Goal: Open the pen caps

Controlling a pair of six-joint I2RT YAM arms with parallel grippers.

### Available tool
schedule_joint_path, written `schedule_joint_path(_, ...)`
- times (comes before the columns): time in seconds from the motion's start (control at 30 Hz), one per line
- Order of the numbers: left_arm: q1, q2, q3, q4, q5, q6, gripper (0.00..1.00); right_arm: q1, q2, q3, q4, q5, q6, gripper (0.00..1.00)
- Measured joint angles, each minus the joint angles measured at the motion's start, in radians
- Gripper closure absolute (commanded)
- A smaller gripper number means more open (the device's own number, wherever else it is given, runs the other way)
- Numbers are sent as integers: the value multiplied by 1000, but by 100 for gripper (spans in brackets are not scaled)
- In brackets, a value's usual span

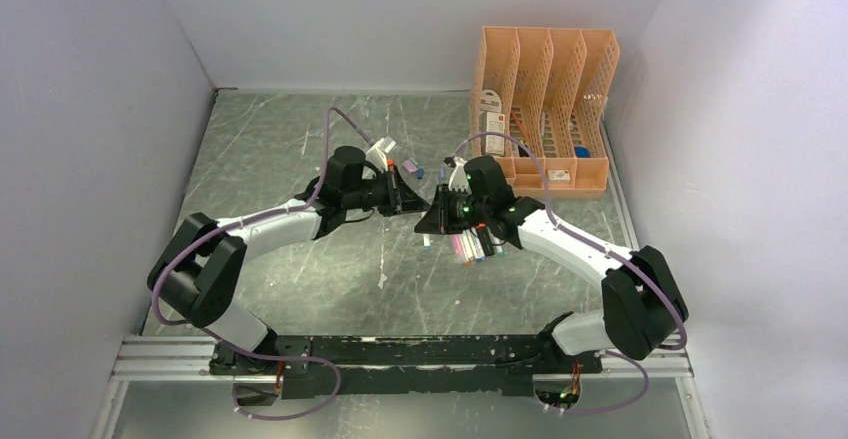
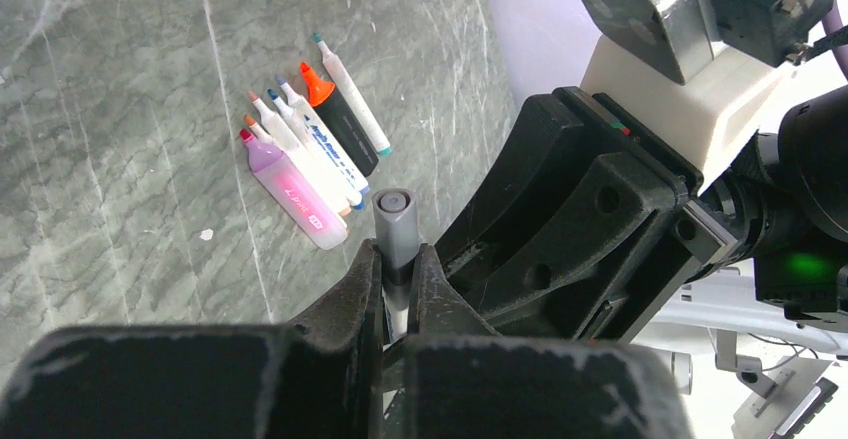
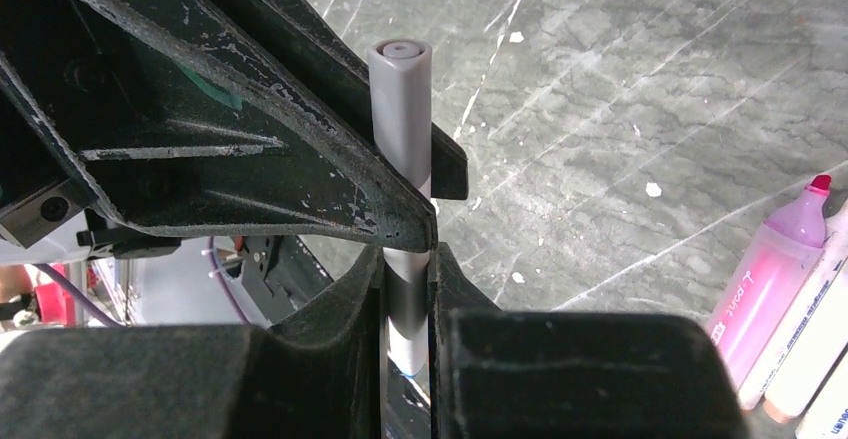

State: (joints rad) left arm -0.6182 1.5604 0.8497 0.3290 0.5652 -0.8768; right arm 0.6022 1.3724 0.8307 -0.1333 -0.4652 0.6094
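A grey pen point(image 2: 395, 224) is being clenched from both sides above the middle of the counter point(image 1: 280, 149). The jaws of the left gripper point(image 2: 398, 264) are being pressed shut on it, and the jaws of the right gripper point(image 3: 405, 277) are being pressed shut on it as well, just beside the other pair. The pen's grey end is being seen sticking out past the fingertips in both wrist views; whether that end is the cap or the barrel cannot be told. The other pens point(image 2: 325, 149) are being seen lying side by side in a close row on the counter near the right gripper, with their coloured tips bared. A pink highlighter point(image 2: 292, 191) is lying at one edge of the row, white-barrelled markers are in the middle, and a stubby black marker point(image 2: 345, 134) with an orange tip is lying next to a slim white one. Two loose pen caps point(image 1: 412, 168), one lilac and one blue, are being seen on the counter just behind the left gripper. A peach mesh organiser point(image 1: 545, 79) is standing upright at the far right of the counter.
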Motion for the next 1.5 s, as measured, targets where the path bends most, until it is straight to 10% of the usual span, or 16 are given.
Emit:
schedule_joint_path(0.1,1,0,0,-1,-1,0,93,3,0,0,0,8,1,70)
schedule_joint_path(0.23,3,-1,0,0,-4,6,93,15,-3,2,-8,10,-3,64)
schedule_joint_path(0.47,21,-20,-1,-3,-9,9,92,19,-26,2,-16,35,-5,100)
schedule_joint_path(0.67,40,-68,-29,-5,-24,10,65,26,-13,18,2,19,-4,100)
schedule_joint_path(1.07,112,-116,-45,-31,-51,13,62,72,106,110,19,6,-4,100)
schedule_joint_path(1.27,117,-116,-47,-43,-53,15,64,83,118,112,26,8,-3,100)
schedule_joint_path(1.5,119,-115,-47,-56,-55,42,93,87,126,117,23,10,-5,100)
